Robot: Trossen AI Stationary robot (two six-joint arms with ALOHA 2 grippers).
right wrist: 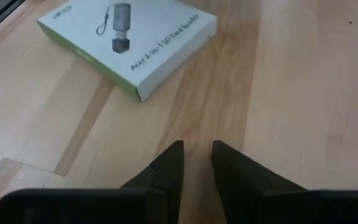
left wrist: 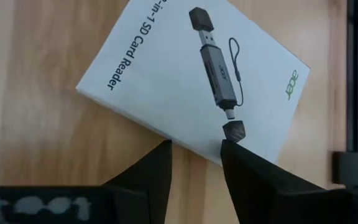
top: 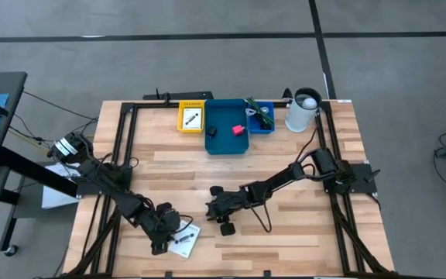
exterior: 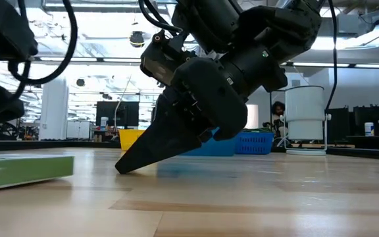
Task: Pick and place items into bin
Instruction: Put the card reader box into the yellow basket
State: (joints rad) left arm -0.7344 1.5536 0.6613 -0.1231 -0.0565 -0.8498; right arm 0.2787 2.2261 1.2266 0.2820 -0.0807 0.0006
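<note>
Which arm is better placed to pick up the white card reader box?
Left. The left gripper sits right at the white box's edge, while the right gripper is farther away.

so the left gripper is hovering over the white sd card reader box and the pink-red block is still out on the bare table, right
Partly. The left gripper does hover at the white SD card reader box, but the pink-red block is not on the bare table: the high view shows it lying inside the blue bin.

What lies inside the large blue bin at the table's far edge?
The blue bin holds a pink-red block and a small black piece. Its walls hide the contents in the low view.
</note>
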